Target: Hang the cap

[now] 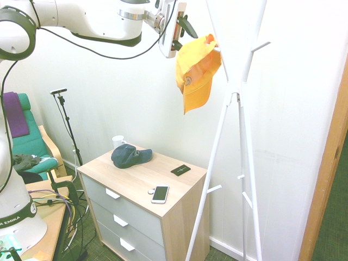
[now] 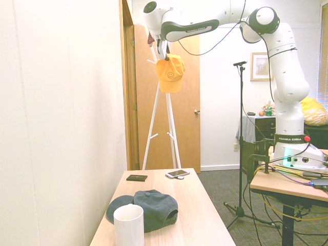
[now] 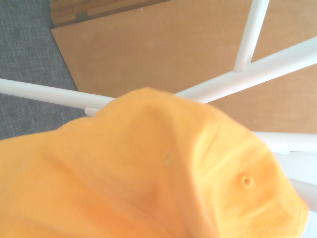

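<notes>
The bright yellow-orange cap [image 1: 196, 68] hangs from an upper peg of the white coat stand [image 1: 239, 81], brim pointing down and its round emblem facing outward. In the second exterior view the cap [image 2: 170, 74] dangles high on the coat stand [image 2: 163, 118], smiley emblem showing. My gripper [image 1: 186, 27] sits just up and to the left of the cap, open, its dark fingers a little apart from the fabric. In the second exterior view the gripper [image 2: 161, 50] is right above the cap's crown. The wrist view is filled by the cap [image 3: 148, 173] with the stand's white rods [image 3: 257, 69] behind.
Below stands a wooden dresser [image 1: 136, 176] carrying a dark navy cap [image 1: 129, 155], a white mug [image 1: 118, 141], a phone [image 1: 160, 193] and a black wallet [image 1: 180, 170]. A green chair [image 1: 27, 141] is at the left. A wooden door [image 2: 189, 102] stands behind the stand.
</notes>
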Robot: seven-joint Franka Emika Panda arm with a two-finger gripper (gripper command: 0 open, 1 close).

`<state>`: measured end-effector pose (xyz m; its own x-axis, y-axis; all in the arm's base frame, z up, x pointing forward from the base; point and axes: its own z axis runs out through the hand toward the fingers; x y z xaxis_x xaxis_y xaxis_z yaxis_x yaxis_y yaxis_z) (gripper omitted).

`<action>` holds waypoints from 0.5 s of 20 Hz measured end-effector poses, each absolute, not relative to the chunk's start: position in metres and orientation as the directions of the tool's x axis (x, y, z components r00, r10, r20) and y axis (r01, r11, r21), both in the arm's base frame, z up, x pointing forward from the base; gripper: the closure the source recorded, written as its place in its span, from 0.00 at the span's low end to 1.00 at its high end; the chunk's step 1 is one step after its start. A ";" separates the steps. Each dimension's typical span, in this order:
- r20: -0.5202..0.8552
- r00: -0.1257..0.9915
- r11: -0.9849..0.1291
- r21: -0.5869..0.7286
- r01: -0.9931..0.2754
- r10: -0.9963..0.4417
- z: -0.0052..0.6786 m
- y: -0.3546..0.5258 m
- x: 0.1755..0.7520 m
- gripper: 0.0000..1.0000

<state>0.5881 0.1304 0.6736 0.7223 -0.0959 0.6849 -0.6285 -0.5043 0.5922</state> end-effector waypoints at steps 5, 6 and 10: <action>0.686 0.721 -0.504 0.591 -0.630 -0.097 0.673 0.131 0.588 0.00; 0.687 0.720 -0.504 0.590 -0.631 -0.097 0.673 0.131 0.588 0.00; 0.689 0.718 -0.504 0.587 -0.633 -0.100 0.671 0.132 0.589 0.00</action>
